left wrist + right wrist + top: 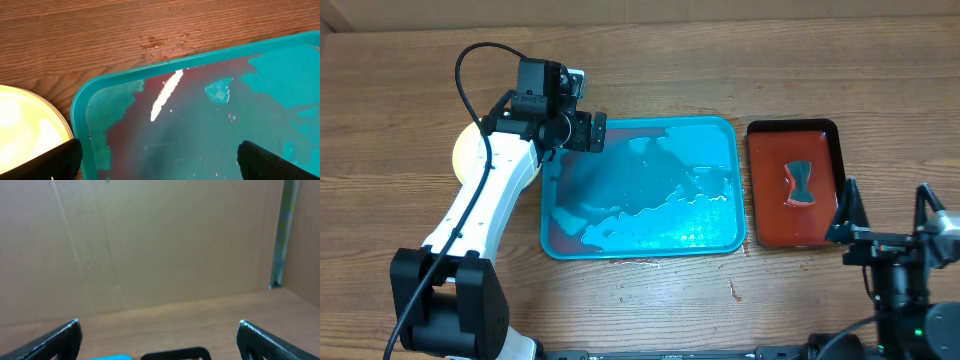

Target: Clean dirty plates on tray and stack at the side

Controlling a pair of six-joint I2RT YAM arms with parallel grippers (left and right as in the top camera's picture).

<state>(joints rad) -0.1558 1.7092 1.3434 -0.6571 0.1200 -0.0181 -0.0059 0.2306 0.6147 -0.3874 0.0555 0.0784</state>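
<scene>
Left gripper hangs over the far left corner of the blue tray. Its fingers are spread wide, with nothing between them but the tray floor below. Tray sits mid-table, long side across. It is wet, with a thin reddish film pooled over much of its left half and bare turquoise patches breaking through, and a bright streak of glare near the corner. No plate lies on the tray. A yellow-rimmed plate rests on the table just beside the tray's left edge, partly hidden under the white left arm in the overhead view. Left wrist view shows its pale centre and rim close to the tray corner; cannot tell whether other plates lie beneath it. A few wet spots sit on the wood just beyond the tray's far rim. Right of the blue tray, near but apart, is a smaller dark red tray with a black rim, and a small grey object, pinched at its middle, lies in it. Right gripper sits near the table's front right, just beside the red tray's near corner, fingers far apart and empty. Its wrist camera faces a cardboard wall.
</scene>
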